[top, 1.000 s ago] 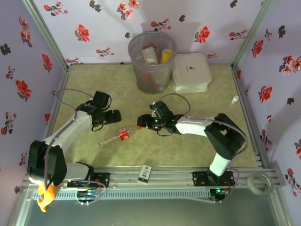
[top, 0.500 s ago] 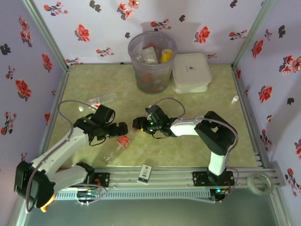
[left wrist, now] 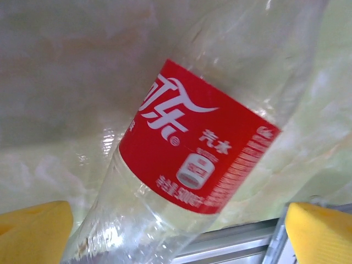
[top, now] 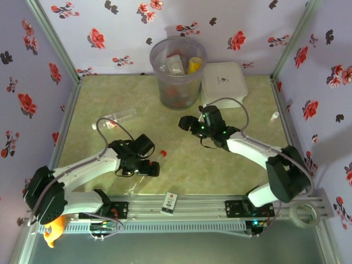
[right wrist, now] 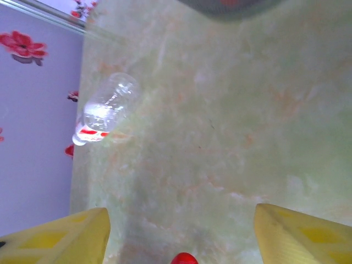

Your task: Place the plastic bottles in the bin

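Note:
One clear plastic bottle (top: 160, 155) with a red cap lies near the front rail. Close up, its red label (left wrist: 203, 148) sits between the yellow fingers (left wrist: 33, 234) of my left gripper (top: 147, 166), which straddles it open, the fingers clear of its sides. A second clear bottle (top: 115, 118) lies at the left of the table and appears far off as the bottle (right wrist: 104, 113) in the right wrist view. My right gripper (top: 184, 124) hangs open over bare table in front of the bin (top: 177, 91), which holds several bottles. A red cap (right wrist: 184, 258) shows at the bottom edge.
A white lidded box (top: 223, 82) stands right of the bin. A black-and-white card (top: 170, 202) lies on the front rail. A small white object (top: 274, 115) sits by the right wall, and a tape roll (top: 302, 213) at the front right corner.
My right gripper has opened, left the bottle's cap end and pulled back toward the bin. My left gripper has swung forward and right, coming down over the bottle.

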